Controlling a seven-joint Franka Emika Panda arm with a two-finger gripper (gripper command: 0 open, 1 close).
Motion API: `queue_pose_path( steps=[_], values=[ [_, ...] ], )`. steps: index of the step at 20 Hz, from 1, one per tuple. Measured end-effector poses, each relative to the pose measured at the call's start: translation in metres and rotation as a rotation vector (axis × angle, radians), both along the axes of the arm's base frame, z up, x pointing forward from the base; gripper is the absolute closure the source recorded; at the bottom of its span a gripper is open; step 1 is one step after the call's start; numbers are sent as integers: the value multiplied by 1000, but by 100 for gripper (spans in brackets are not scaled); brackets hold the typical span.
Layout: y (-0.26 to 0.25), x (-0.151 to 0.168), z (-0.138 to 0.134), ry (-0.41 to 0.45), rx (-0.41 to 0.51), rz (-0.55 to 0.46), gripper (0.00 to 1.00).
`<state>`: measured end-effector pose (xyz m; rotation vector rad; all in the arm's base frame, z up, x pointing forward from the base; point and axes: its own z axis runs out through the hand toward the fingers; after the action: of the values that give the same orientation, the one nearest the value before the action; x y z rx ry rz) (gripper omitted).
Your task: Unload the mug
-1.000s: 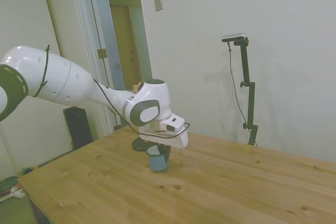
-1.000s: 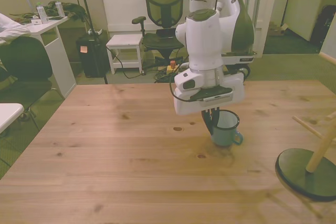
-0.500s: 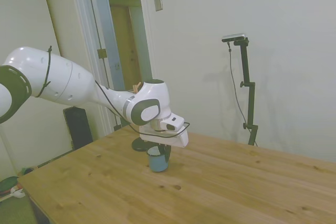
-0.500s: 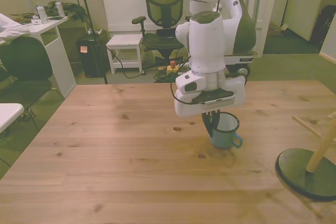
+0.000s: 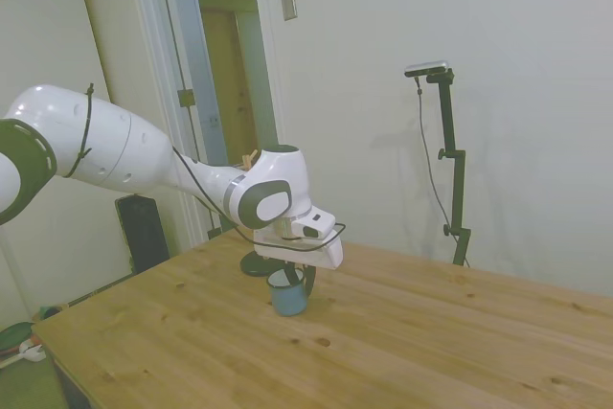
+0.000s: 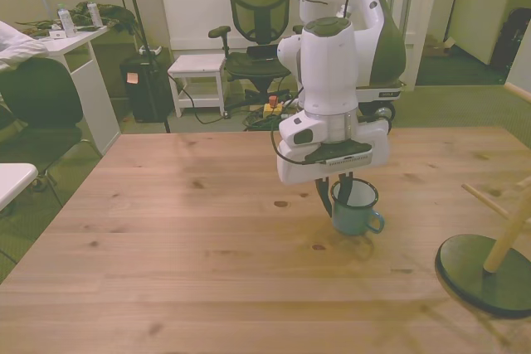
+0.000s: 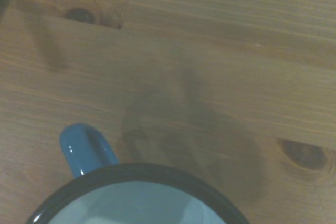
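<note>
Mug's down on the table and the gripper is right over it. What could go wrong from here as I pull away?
1. The gripper straddles the mug rim, one finger seemingly inside; retracting sideways could tip or drag it. I would lift straight up.
2. I cannot tell whether the fingers have released the wall; if not, lifting carries the mug off the table.
3. The peg stand sits toward the front view's right; avoid swinging that way.

The white arm (image 5: 124, 155) reaches low over the table; its gripper (image 6: 335, 191) points straight down.
</note>
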<state>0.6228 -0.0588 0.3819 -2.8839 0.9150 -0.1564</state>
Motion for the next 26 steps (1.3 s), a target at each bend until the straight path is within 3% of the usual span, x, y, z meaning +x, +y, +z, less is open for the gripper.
queue_pose_path(
  steps=[7,14,19,26],
  values=[
    [0,1,12,-19,6,-3,0],
    [9,6,92,-105,82,-9,0],
    [20,-3,106,-145,137,33,0],
    [26,-50,113,-181,136,37,0]
  ],
)
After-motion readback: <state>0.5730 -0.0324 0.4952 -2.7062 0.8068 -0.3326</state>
